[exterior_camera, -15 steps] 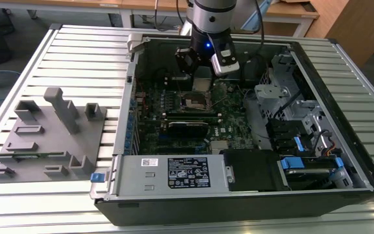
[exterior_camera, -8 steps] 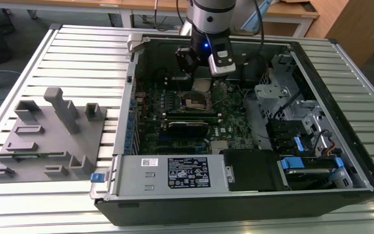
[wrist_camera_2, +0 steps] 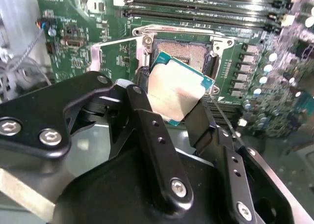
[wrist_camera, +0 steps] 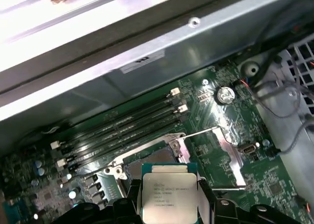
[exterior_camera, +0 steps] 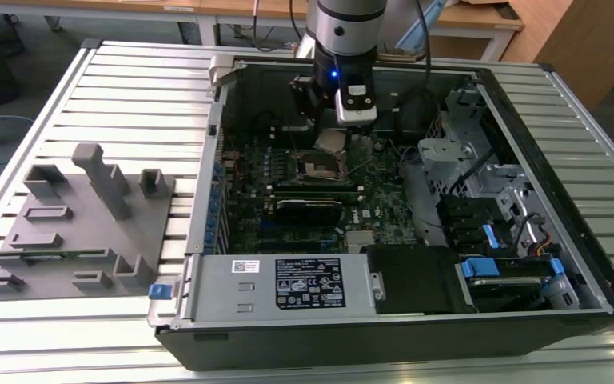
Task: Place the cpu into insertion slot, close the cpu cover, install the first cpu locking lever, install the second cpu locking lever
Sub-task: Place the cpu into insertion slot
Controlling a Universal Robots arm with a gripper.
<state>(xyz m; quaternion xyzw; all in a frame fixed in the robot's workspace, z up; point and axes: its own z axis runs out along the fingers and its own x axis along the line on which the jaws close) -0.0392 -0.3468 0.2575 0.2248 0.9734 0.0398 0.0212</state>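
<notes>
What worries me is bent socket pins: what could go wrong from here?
The claw holds the small flat square grey-metal cpu tilted above the square black silver-rimmed insertion slot; lowered like that, one corner might land first and damage contacts. It might also seat offset against the rim.

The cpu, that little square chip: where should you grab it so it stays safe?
By two opposite side edges, coming in from the sides. The cpu is a thin flat square, so pinching its edges leaves both flat faces untouched. The gripper has it that way now, fingers on opposite edges, close by the insertion slot.
</notes>
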